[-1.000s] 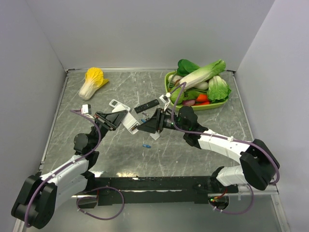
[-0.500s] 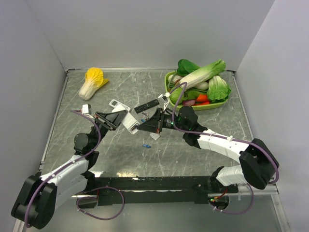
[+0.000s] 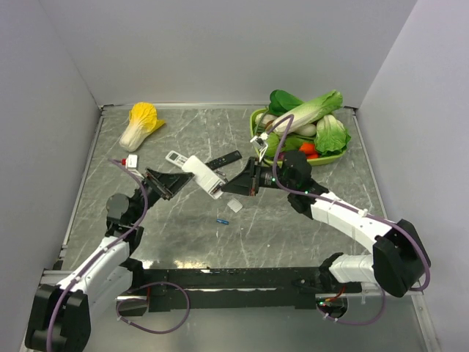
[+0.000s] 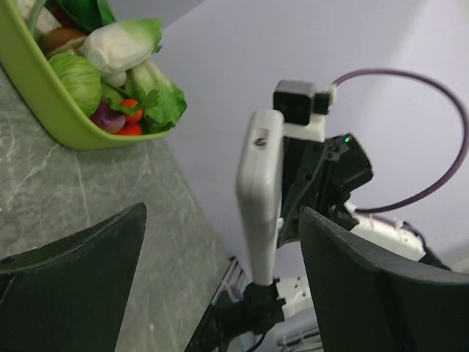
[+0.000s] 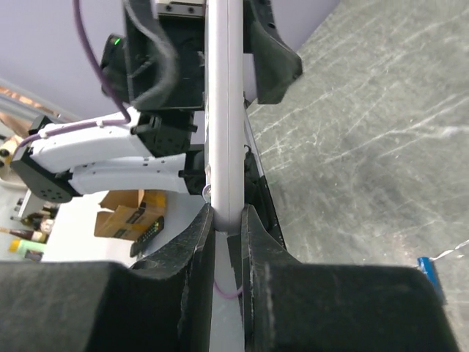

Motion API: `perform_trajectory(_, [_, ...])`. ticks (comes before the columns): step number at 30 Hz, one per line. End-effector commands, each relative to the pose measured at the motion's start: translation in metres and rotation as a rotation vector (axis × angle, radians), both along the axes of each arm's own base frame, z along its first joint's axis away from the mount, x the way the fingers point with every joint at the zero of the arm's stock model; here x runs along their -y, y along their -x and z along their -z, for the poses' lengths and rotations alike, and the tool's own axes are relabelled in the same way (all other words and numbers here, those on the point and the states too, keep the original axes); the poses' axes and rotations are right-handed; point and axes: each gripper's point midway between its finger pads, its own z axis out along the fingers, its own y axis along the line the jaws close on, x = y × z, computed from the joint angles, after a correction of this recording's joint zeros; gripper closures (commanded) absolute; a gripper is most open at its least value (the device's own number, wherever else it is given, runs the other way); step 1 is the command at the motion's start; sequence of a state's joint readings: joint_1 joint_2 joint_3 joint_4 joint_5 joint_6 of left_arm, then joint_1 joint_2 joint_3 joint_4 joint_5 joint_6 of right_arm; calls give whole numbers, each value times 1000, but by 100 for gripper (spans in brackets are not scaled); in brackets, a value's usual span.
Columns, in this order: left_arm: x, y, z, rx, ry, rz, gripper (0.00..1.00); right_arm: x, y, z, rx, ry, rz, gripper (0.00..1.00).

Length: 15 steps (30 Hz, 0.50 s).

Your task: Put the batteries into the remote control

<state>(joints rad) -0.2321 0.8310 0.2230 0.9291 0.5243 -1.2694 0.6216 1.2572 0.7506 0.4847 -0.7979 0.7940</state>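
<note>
- The right claw (image 5: pixel 227 217) is clamping its fingers on one end of the remote control (image 3: pixel 203 176), gripping it by its broad faces.
- The remote control is hanging clear of the surface (image 3: pixel 293 227) over its middle part, reaching from the right claw towards the left arm.
- The left claw (image 4: pixel 220 220) is standing with its fingers (image 4: pixel 80 257) wide apart. In the left wrist view the remote is showing edge-on in the gap between them, touching neither.
- One blue battery (image 3: pixel 222 221) is lying on the surface nearer its front edge, below the remote, with a small white piece (image 3: pixel 235 206) just beside it.
- A smaller white remote (image 3: pixel 176 156) and a slim black remote (image 3: pixel 222 160) are lying behind the held one.
- A green tray (image 3: pixel 258 136) of vegetables is sitting at the back right corner, and a yellow-tipped cabbage (image 3: pixel 141 125) at the back left.
</note>
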Motion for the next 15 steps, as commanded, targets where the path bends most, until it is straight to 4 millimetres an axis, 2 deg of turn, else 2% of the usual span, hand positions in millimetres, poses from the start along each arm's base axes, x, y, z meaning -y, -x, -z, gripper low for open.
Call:
perform_trajectory(1, [8, 6, 0, 47, -180, 113, 11, 16, 11, -38, 142, -33, -104, 100])
perform_trajectory(5, [14, 17, -12, 118, -227, 214, 9, 30, 10, -39, 157, -4, -142, 100])
perform_trajectory(6, [16, 20, -21, 146, -237, 242, 8, 32, 10, -36, 150, 12, -148, 100])
perform_trajectory(7, [19, 27, -22, 158, -250, 296, 8, 34, 13, -31, 150, 37, -167, 100])
perform_trajectory(9, [23, 29, -27, 170, -261, 351, 7, 36, 13, -32, 161, 54, -183, 100])
perform_trajectory(15, [27, 26, -17, 116, -321, 441, 8, 35, 17, -32, 170, 65, -247, 100])
